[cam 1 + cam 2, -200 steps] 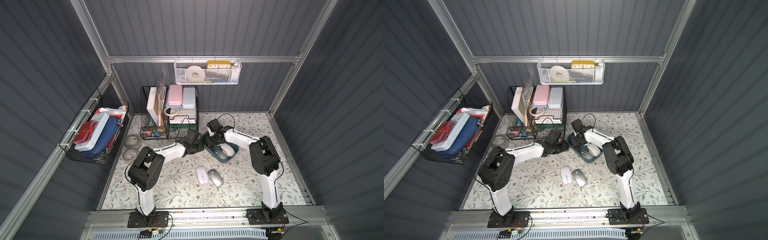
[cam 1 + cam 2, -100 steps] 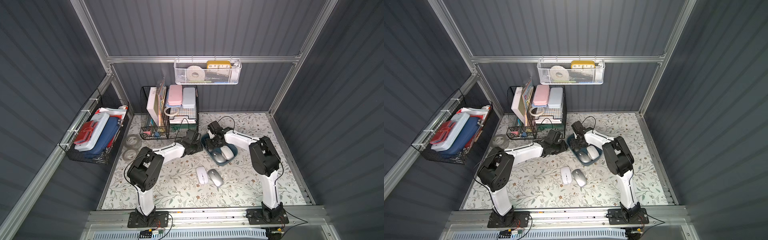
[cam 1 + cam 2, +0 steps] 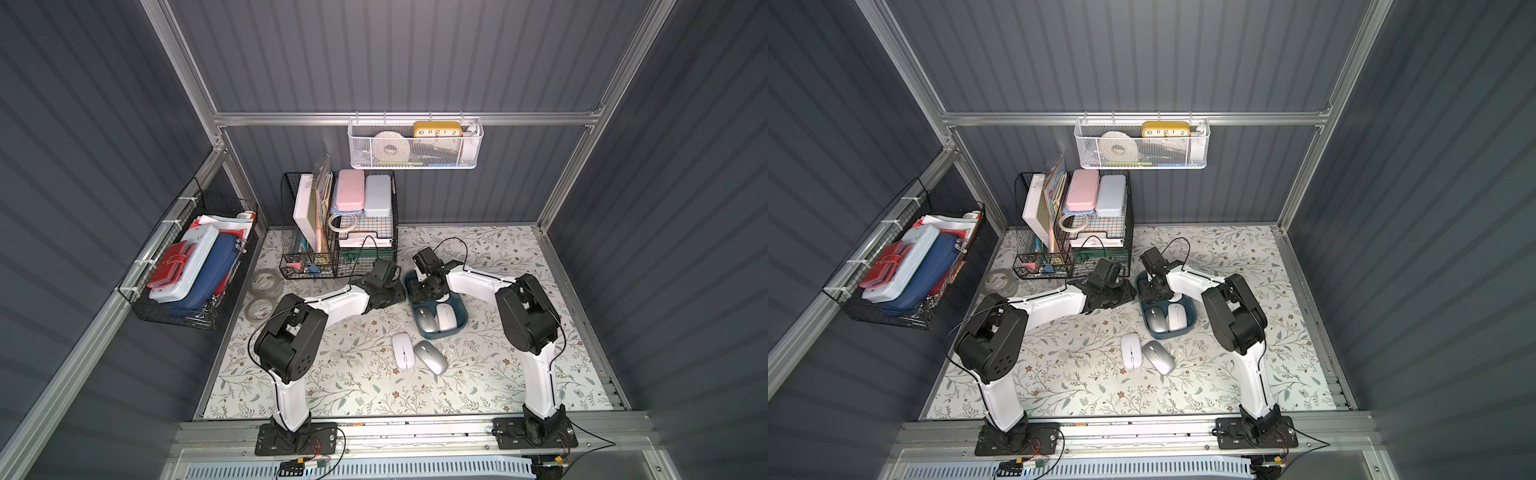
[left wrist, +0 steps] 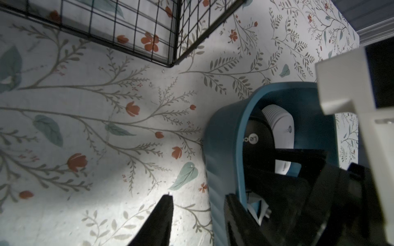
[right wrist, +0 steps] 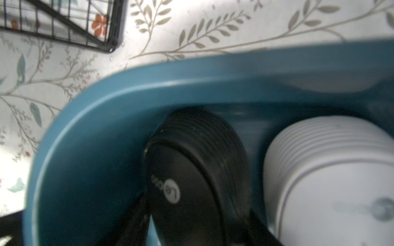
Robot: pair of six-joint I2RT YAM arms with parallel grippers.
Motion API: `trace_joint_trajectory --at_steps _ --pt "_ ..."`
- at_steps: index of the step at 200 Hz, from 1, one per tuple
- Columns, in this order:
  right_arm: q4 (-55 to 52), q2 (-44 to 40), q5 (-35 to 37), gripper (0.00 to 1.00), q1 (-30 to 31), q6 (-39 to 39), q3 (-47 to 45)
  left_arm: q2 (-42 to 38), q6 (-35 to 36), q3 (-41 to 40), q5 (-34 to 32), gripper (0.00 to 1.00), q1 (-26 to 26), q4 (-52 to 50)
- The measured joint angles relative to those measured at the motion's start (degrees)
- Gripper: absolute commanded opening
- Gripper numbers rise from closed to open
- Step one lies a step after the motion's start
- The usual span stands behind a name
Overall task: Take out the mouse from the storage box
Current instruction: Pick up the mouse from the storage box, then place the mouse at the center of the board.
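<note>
Mat [image 3: 519, 374]: floral sheet covering the tabletop, carrying everything below.
Wire organizer [image 3: 286, 208]: black mesh rack standing at the far left of the mat, near the box but sitting clear of it.
Storage box [image 3: 462, 321]: teal tray sitting mid-mat between the two arms, showing in both top views [image 3: 1192, 322].
Left gripper [image 4: 198, 194]: coming in from the left and straddling the storage box's side wall toward its far end, with one finger outside and one inside.
Right gripper [image 5: 197, 202]: reaching down into the box's far end with its fingers straddling the black mouse. The view is blurring, so I can't tell whether it's clamping or only bracketing.
Black mouse [image 5: 191, 166]: lying in the box's far end, just beside the white ribbed mouse [image 5: 319, 170].
Silver mouse [image 3: 424, 318] and flat white mouse [image 3: 445, 316]: lying side by side in the box's near end.
Loose white mouse [image 3: 402, 350] and loose silver mouse [image 3: 431, 357]: lying side by side on the mat, just in front of the box.
</note>
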Motion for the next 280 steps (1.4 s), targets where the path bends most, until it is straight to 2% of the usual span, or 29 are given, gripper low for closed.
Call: trace_joint_trajectory --at_steps 101,137,181,203,231,280 --pt "3.6 -3.6 -4.1 0.22 0.4 0.2 -5.7 0.0 0.0 0.0 0.1 0.45 0.0 0.0" --pt "3.0 -5.6 -4.5 0.19 0.4 0.2 -7.1 0.0 0.0 0.0 0.9 0.45 -0.1 0.1" --pt "2.4 -13.7 -3.4 0.19 0.6 0.3 -10.2 -1.2 0.1 -0.3 0.5 0.47 -0.1 0.0" --pt "2.6 -18.2 -3.1 0.19 1.0 0.7 -12.0 -5.8 0.5 -1.7 -0.7 0.51 -0.1 -0.8" --pt "2.5 -22.2 -2.9 0.2 3.2 1.5 -14.3 -15.6 1.4 -5.3 -4.5 0.56 -0.1 -2.1" --pt "4.2 -22.2 -4.5 0.21 9.9 4.4 -14.0 -34.2 1.6 -14.2 -14.6 0.65 1.0 -10.0"
